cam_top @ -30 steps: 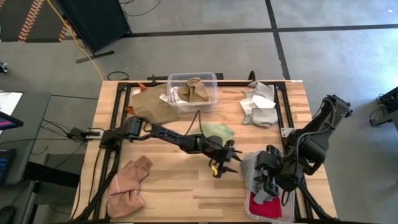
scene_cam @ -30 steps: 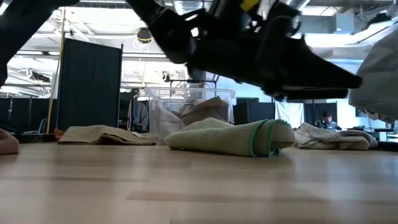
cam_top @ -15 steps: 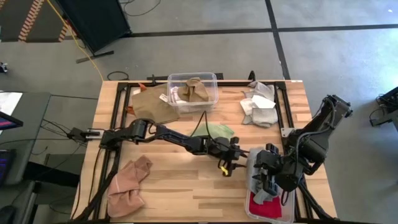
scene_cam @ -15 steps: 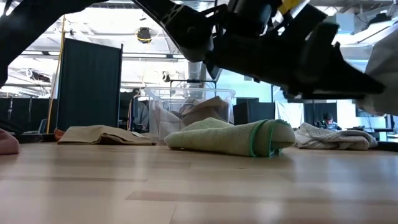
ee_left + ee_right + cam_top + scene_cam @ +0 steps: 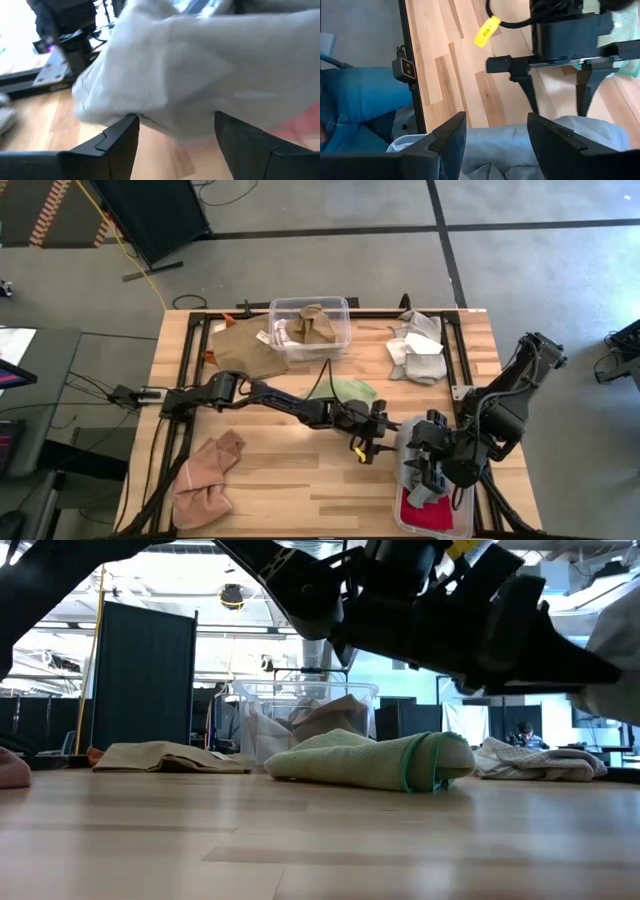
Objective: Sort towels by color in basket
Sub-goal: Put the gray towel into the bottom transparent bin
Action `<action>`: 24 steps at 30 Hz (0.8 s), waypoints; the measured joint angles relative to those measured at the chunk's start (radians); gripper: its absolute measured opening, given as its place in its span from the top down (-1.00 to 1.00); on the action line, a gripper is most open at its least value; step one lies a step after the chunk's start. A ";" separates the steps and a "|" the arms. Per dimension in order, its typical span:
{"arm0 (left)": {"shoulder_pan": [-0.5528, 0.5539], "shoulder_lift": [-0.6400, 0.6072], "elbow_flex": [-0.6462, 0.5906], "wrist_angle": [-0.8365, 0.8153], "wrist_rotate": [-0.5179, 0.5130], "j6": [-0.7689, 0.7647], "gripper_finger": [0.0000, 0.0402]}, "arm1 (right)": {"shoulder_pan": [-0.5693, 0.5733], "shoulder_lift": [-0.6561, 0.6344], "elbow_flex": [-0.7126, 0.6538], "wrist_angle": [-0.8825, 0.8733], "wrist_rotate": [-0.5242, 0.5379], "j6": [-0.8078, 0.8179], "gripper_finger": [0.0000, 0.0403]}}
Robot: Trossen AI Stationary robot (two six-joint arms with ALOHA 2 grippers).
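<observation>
A grey towel hangs over the rim of a clear bin at the table's near right; a red towel lies inside. My left gripper is open and reaches level from the table's left. Its fingertips stand at the grey towel's edge. My right gripper is open above the same grey towel. My left gripper also shows in the right wrist view. A light green towel lies flat mid-table. My left gripper's open fingers stand on either side of the grey towel's hanging edge, coming level from the table's left; I cannot tell whether they touch it. My right gripper points down over the towel, with cloth between its open fingers; touch cannot be told.
A second clear bin at the far edge holds tan and beige towels. A tan towel lies left of it, white and grey towels lie far right, and a pink towel near left. A person's jeans show beyond the table's edge.
My left gripper has moved toward the table's right, above the wood, up to the grey towel's hanging edge. It has stayed open. The grey towel stays over the bin's rim.
</observation>
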 joint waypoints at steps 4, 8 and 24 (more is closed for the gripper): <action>-0.004 0.000 0.021 -0.011 0.014 0.029 -0.02 | 0.000 0.000 0.000 -0.001 0.005 -0.003 -0.17; -0.008 0.000 0.029 -0.024 0.032 0.071 0.37 | 0.000 0.000 0.000 -0.002 0.010 -0.003 -0.17; -0.008 -0.047 0.030 -0.152 0.025 0.144 0.99 | 0.003 0.000 0.000 -0.003 0.021 0.002 -0.17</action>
